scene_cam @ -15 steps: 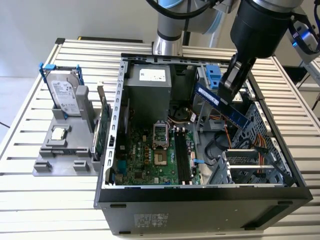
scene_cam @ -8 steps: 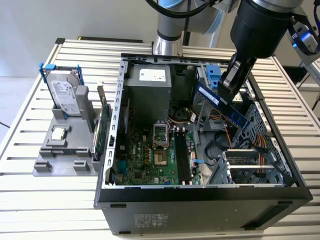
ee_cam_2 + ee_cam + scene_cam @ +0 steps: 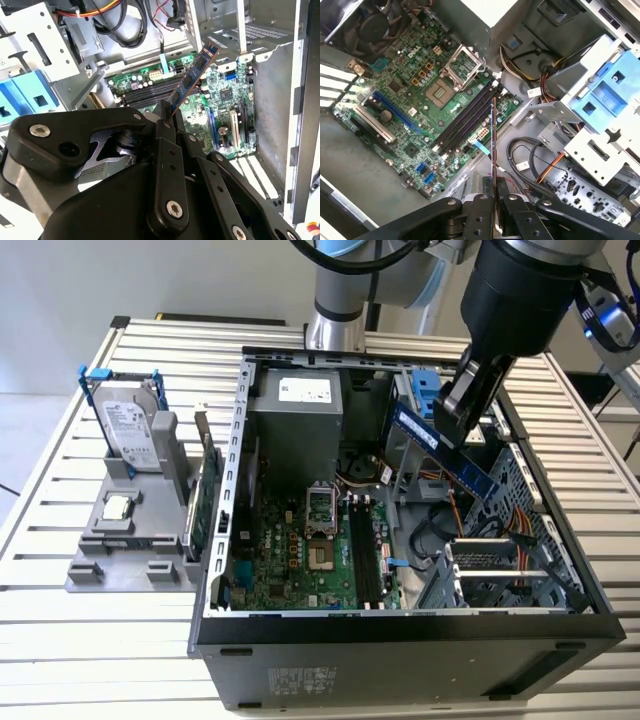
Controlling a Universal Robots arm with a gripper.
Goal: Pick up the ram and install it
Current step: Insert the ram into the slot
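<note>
The arm reaches down over the open computer case [image 3: 400, 635], which lies on its side on the slatted table [image 3: 60, 640]. Its end effector [image 3: 447, 425] is closed on the ram [image 3: 478, 475], with one black finger [image 3: 479, 207] pressed to each flat face of the stick. In the exterior view the ram hangs tilted in the air on the exterior view's right side of the case. One end points up toward the blue drive bracket [image 3: 425, 390] and the other slopes down over the orange cables [image 3: 462, 515]. It is clear of the motherboard [image 3: 290, 560] and sits in no slot. The black memory slots [image 3: 365, 560] lie bare beside the open CPU socket [image 3: 320, 505]. In the first wrist view the ram [image 3: 493, 145] is seen edge-on as a thin line running out from the end effector [image 3: 495, 200] toward the slots [image 3: 465, 122]. It seems to cross them at an angle rather than line up, though that is hard to judge from this view. In the second wrist view the ram [image 3: 192, 77] shows its blue face and dark chips. On the exterior view's left, outside the case, a grey holder [image 3: 130, 565] carries a hard drive [image 3: 130, 425], a small square CPU chip [image 3: 118, 507] and a green expansion card [image 3: 205, 495] standing on edge.
</note>
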